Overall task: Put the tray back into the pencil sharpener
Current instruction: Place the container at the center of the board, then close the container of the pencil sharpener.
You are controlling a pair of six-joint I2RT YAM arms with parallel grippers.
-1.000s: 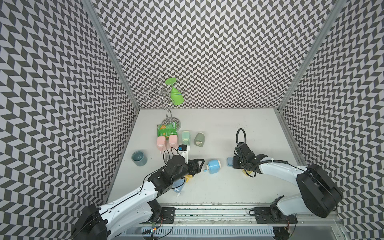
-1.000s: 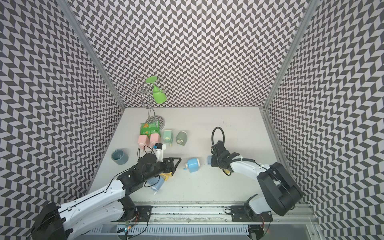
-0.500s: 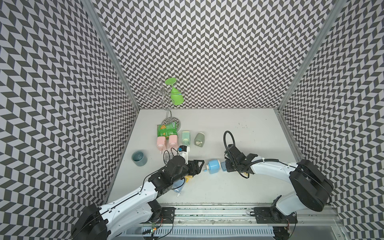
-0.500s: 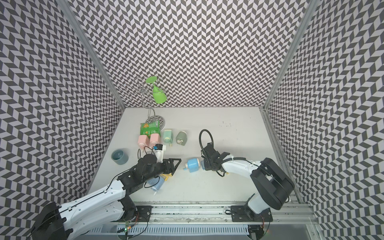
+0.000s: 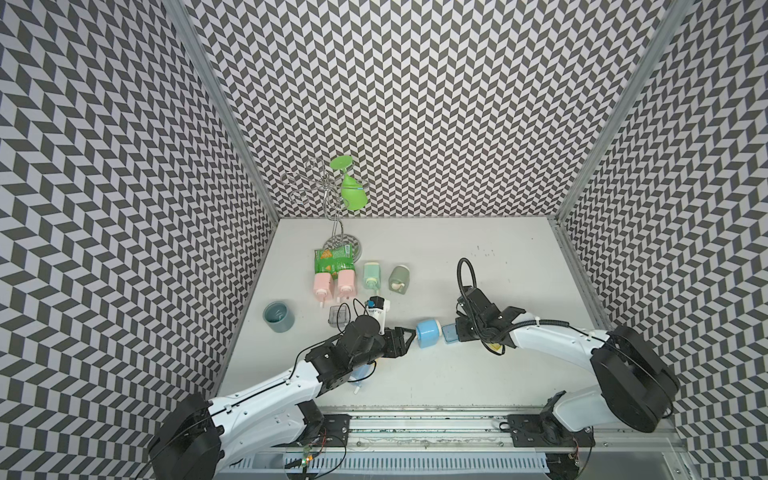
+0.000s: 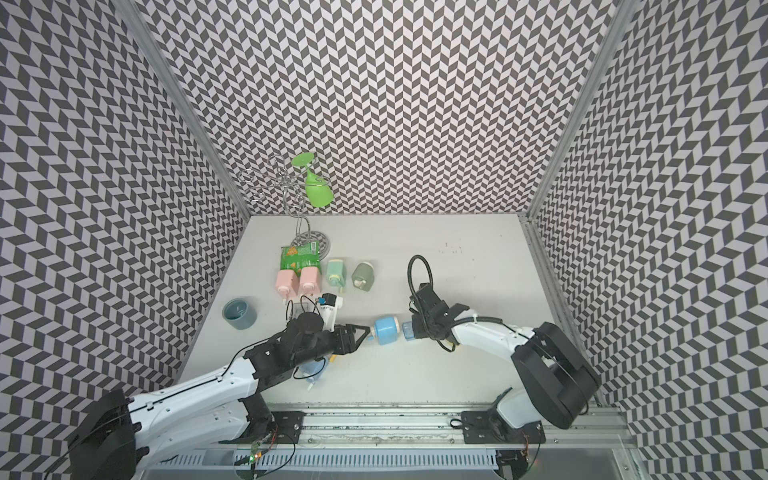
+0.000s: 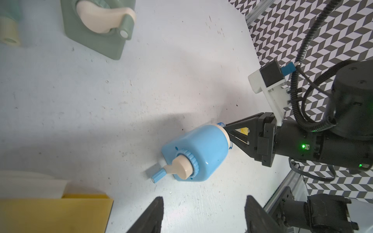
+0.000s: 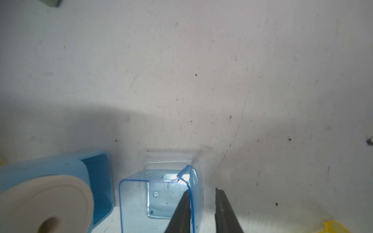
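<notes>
The blue pencil sharpener (image 5: 428,333) (image 6: 386,329) lies on its side mid-table, its crank end (image 7: 181,167) facing my left gripper. The left gripper (image 5: 409,338) (image 7: 203,203) is open just short of it, touching nothing. The clear blue tray (image 5: 449,333) (image 8: 161,193) rests on the table beside the sharpener's open slot (image 8: 99,181), a narrow gap apart. My right gripper (image 5: 457,332) (image 8: 202,190) straddles one tray wall, one finger inside and one outside. Its jaws are slightly parted, and the outer finger stands clear of the wall.
Two pink sharpeners (image 5: 334,286), a mint one (image 5: 372,274) and an olive one (image 5: 400,278) lie behind my left arm. Nearby are a green snack bag (image 5: 333,259), a teal cup (image 5: 278,317), a clear tray (image 5: 337,325) and a wire rack holding a green glass (image 5: 353,193). A yellow block (image 7: 54,213) sits under the left arm.
My right arm has slid left, bringing the tray up to the sharpener, and its jaws have parted from the tray wall. The left gripper has narrowed a little.
</notes>
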